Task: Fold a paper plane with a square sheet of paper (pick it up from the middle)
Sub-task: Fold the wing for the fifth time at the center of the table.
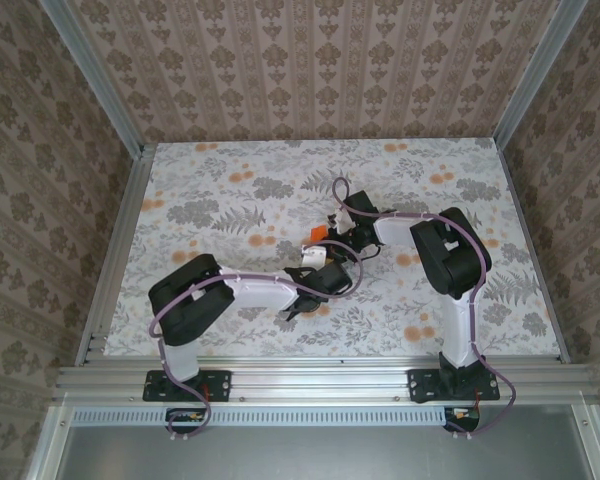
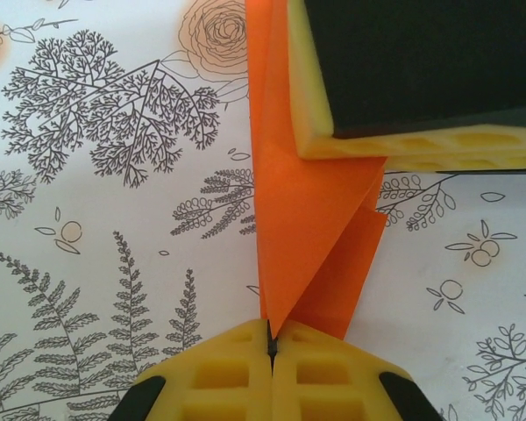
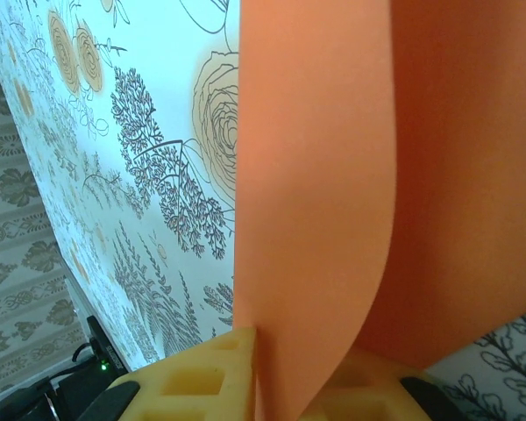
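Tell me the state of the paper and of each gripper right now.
Orange paper: folded in layers, tapering to a point, held by both grippers.
Left gripper: shut on the paper's pointed tip.
Right gripper: shut on the paper's wider end.

Table (image 1: 230,190) | top: white cover printed with grey ferns, leaves, pale-orange flower blotches (image 1: 242,177) | near edge: aluminium rail (image 1: 320,380)

Overhead, two wrist close-ups — shared paper (image 2: 307,219)
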